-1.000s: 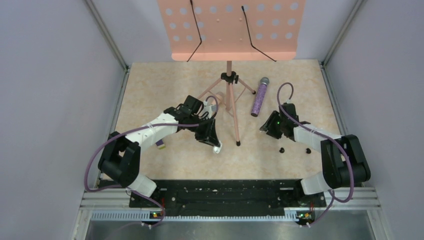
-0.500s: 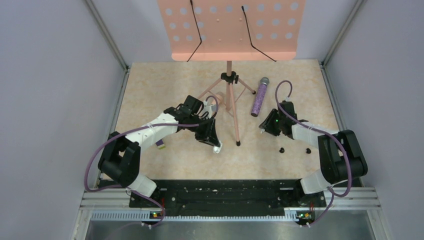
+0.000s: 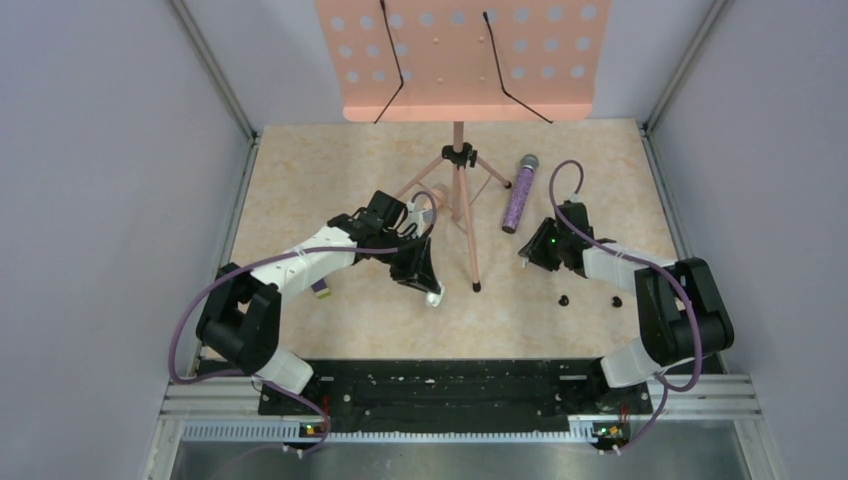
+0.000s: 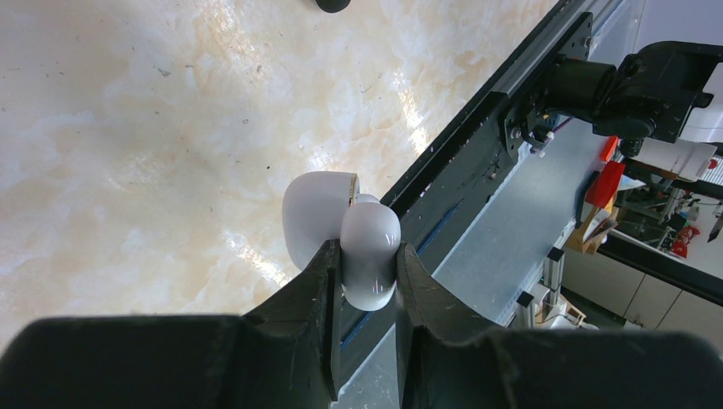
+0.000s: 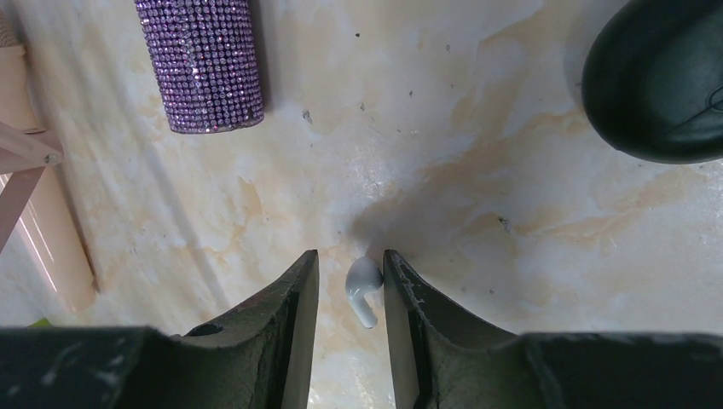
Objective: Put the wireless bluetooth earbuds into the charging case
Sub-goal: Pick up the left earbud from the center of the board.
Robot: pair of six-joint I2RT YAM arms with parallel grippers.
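Earbud [image 5: 362, 290]: tiny, light, glossy, slippery; on tabletop [image 5: 477, 153], microphone [image 5: 200, 64] at 11 o'clock. Right gripper [image 5: 349, 262] part-open, straddling it, no grip yet; pinch bulb. Left gripper [image 4: 367, 252] clamps white open shell, probably charging case [image 4: 311, 213].

No lettering, label, brand mark or number is legible in any of the three views. The white charging case [image 4: 320, 217] pinched in the left claw [image 4: 367, 273], the white earbud [image 5: 362, 288] lying on the marbled counter [image 5: 477, 170], the rhinestone-covered purple microphone [image 5: 200, 64] and the pink perforated music stand [image 3: 465, 55] all present plain, unprinted surfaces. The clutter seen past the counter's edge in the left wrist view is too small and blurred for anything on it to be read.
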